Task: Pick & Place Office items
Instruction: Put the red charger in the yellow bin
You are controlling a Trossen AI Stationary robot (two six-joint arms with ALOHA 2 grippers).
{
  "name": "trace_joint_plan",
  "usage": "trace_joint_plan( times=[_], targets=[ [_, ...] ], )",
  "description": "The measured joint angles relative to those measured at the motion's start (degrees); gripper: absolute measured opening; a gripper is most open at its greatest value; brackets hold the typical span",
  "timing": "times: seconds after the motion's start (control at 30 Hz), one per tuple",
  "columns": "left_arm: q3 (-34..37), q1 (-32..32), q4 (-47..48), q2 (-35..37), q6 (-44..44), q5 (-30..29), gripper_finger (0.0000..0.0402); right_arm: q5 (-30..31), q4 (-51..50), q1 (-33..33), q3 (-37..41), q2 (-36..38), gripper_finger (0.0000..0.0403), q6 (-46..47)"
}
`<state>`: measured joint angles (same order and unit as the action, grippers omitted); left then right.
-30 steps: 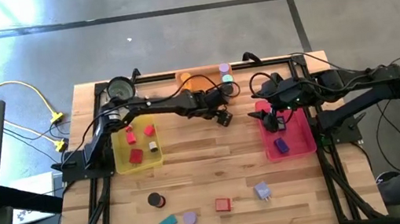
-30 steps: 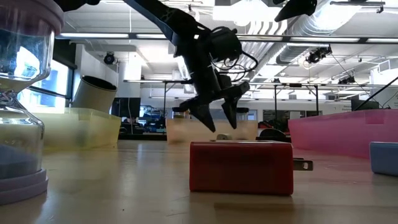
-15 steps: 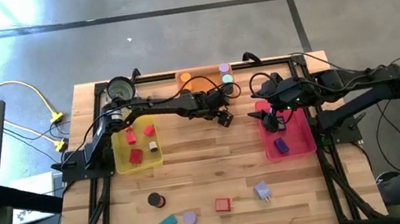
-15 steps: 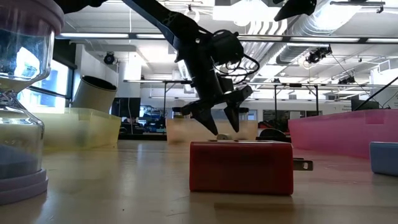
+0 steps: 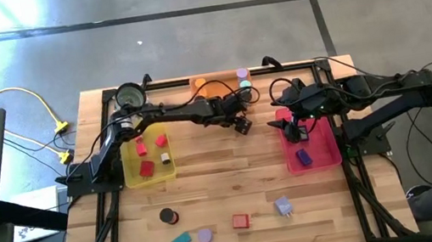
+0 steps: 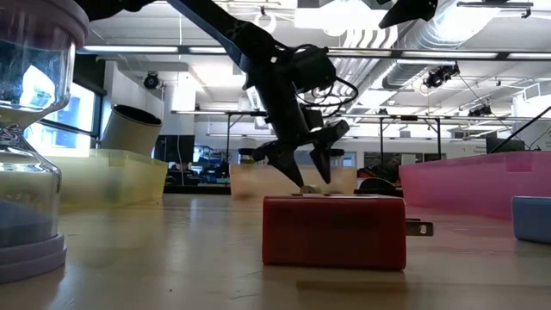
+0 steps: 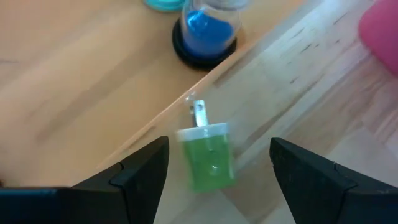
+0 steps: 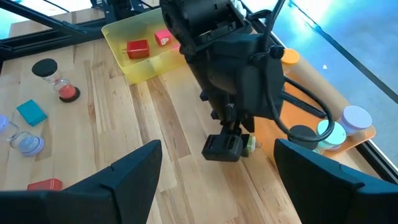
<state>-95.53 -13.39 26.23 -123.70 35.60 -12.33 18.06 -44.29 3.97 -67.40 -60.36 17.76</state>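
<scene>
One green piece (image 7: 209,159) lies on the worktop beside the orange tray (image 5: 213,88), directly beneath your left hand (image 5: 241,126), fingers spread astride it, its long axis crossing their gap.

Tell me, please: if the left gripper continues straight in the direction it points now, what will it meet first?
Most likely the small green plug-like block. It lies on the wooden table between the left gripper's open fingers, beside the orange tray. Depth is uncertain.

bright overhead light, soft shadows, blurred left-wrist close-up
</scene>
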Motion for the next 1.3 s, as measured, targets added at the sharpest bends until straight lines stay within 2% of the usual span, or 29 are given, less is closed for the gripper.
trace_joint_plan(
  times=[1.3],
  targets=[
    [0.07, -0.07, 0.17, -0.98, -2.74, -1.39, 0.0268, 0.01, -0.07, 0.00, 0.01, 0.00, 0.0300, -0.04]
  ],
)
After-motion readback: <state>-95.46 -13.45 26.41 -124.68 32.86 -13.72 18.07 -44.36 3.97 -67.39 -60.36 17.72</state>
